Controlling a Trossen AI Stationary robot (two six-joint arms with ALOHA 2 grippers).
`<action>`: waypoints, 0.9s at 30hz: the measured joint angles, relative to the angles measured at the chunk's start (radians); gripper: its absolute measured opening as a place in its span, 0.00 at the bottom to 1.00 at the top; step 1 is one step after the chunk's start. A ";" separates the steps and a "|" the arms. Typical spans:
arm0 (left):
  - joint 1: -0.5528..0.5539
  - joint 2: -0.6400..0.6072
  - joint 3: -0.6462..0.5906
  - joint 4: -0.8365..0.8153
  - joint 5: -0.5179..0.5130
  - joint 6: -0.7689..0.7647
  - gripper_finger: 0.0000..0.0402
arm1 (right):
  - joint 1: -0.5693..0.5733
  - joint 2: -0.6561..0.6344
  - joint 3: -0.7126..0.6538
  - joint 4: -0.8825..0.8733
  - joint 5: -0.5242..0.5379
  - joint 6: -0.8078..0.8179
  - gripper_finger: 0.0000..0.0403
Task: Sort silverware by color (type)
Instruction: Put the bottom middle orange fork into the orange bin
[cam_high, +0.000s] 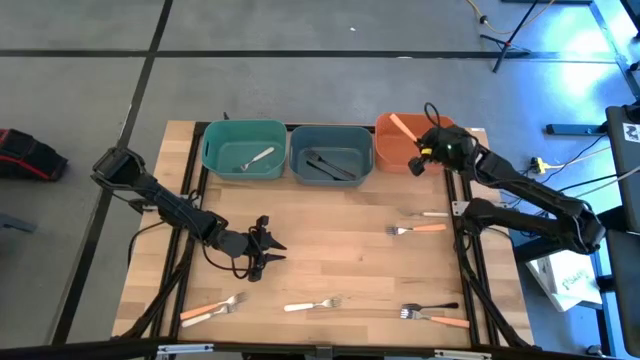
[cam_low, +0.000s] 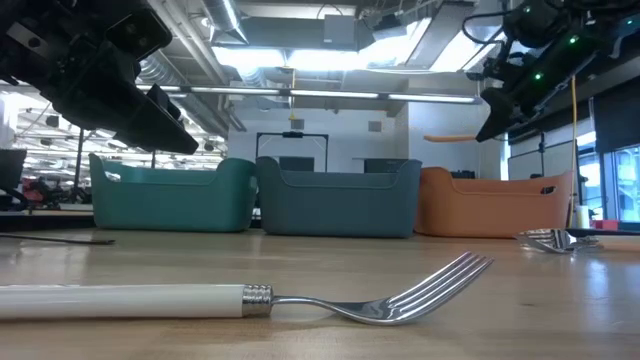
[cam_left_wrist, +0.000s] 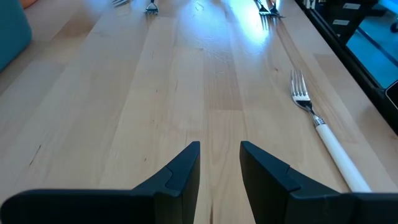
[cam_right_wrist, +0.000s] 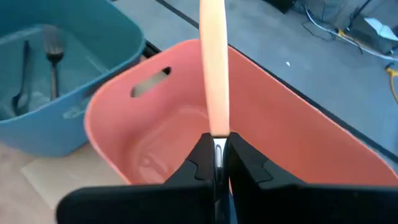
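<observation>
Right gripper, fingers clamped on the metal neck of an orange-handled fork, holds it above the orange bin, handle pointing away from the wrist. Left gripper, fingers slightly apart and empty, hovers over the table, a white-handled fork lying beside it.

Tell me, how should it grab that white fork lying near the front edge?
Probably from straight above, across the slim white handle of the white fork, near its middle. It lies flat on the table, and the left gripper, fingers open, hovers nearby.
</observation>
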 joint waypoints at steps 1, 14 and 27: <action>0.000 0.000 0.000 0.000 0.000 -0.001 0.27 | -0.015 0.004 0.000 -0.003 -0.002 0.000 0.03; 0.000 0.000 0.000 0.000 -0.021 -0.001 0.27 | -0.163 0.130 0.000 -0.016 -0.050 0.014 0.03; 0.000 0.000 0.000 0.000 -0.021 -0.001 0.27 | -0.161 0.406 0.000 0.118 -0.029 0.012 0.03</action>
